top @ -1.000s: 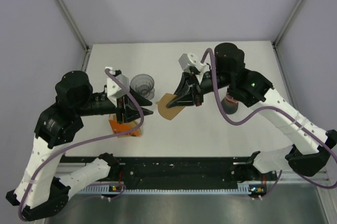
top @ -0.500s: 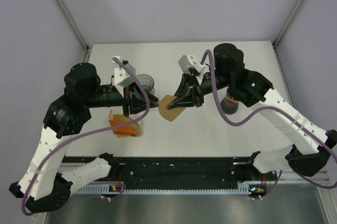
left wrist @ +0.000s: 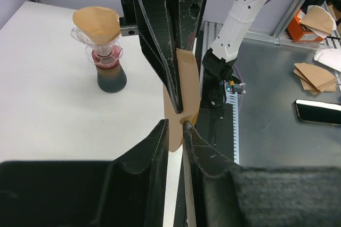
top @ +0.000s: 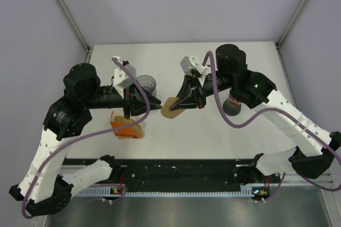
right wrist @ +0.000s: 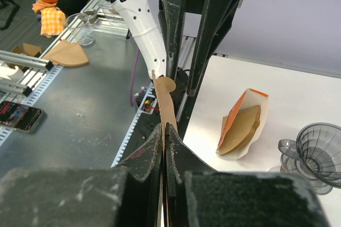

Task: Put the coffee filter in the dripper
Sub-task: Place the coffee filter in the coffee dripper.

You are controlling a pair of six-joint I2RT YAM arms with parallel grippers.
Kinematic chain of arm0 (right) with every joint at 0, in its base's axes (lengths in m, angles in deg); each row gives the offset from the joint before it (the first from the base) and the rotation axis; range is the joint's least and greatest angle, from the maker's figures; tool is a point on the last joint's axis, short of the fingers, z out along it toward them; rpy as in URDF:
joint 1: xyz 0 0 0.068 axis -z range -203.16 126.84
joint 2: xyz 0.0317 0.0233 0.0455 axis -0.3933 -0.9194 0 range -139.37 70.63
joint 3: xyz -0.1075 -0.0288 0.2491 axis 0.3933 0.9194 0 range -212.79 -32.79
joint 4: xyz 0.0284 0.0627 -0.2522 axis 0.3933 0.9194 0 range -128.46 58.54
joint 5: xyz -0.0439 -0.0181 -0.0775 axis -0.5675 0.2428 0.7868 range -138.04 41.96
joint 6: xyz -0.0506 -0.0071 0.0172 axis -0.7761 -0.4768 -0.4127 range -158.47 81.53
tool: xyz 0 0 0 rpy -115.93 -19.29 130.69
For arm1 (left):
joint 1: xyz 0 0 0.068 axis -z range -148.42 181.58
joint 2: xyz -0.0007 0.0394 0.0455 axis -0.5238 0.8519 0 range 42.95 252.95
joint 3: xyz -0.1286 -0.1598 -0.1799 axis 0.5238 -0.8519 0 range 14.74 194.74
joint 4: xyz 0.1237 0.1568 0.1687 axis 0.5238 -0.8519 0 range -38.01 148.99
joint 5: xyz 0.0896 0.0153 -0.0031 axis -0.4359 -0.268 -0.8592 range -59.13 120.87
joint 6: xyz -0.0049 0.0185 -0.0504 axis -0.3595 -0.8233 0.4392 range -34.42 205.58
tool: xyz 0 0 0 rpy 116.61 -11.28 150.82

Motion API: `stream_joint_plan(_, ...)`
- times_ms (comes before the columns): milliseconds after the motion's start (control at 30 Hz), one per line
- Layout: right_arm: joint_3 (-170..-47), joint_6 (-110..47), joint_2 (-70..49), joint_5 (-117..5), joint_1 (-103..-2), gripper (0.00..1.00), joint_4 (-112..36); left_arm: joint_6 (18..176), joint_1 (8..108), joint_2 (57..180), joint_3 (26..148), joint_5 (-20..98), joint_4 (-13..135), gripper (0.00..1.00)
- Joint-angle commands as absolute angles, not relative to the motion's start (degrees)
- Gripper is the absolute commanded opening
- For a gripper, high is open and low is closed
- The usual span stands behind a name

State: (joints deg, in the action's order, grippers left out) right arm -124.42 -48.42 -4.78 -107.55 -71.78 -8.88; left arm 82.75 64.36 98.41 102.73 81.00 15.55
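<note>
Brown paper coffee filter (top: 171, 107), seen from above, hangs between 2 grippers near the dripper (top: 145, 84); left wrist — the left gripper (left wrist: 175, 127) brackets its edge, probably to open it, but I cannot tell if it is pinching; right wrist — the right gripper (right wrist: 163, 131) is clamped on it.

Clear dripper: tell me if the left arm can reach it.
Probably yes: the clear dripper sits just beside the left gripper, nothing between them, but its jaws straddle the coffee filter the right gripper pinches.
</note>
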Motion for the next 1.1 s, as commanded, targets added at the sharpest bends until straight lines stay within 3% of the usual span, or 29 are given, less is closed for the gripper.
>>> stream_joint_plan(0, -126.92, -49.28, -3.98, -107.28, -71.59, 0.00, -9.63, 82.33, 64.54, 97.44, 104.39, 81.76, 17.33, 0.23)
stream_joint_plan(300, -127.45, -48.75, -4.16, -106.84, -71.68, 0.00, -9.63, 82.95, 64.54, 97.53, 103.86, 82.02, 17.42, 0.26)
stream_joint_plan(467, -127.80, -48.40, -4.51, -107.19, -71.59, 0.00, -9.63, 83.65, 64.54, 97.71, 103.95, 81.84, 18.12, 0.13)
stream_joint_plan(667, -127.54, -48.57, -4.34, -107.02, -71.59, 0.00, -9.46, 82.60, 64.54, 97.44, 104.39, 82.63, 17.59, 0.12)
stream_joint_plan(733, -127.27, -48.93, -4.16, -107.11, -71.59, 0.00, -9.37, 82.42, 64.54, 97.53, 105.53, 82.03, 17.16, 0.00)
stream_joint_plan(1067, -127.71, -48.49, -4.25, -108.25, -71.59, 0.00, -9.37, 81.98, 64.63, 98.15, 105.71, 79.03, 16.36, 0.00)
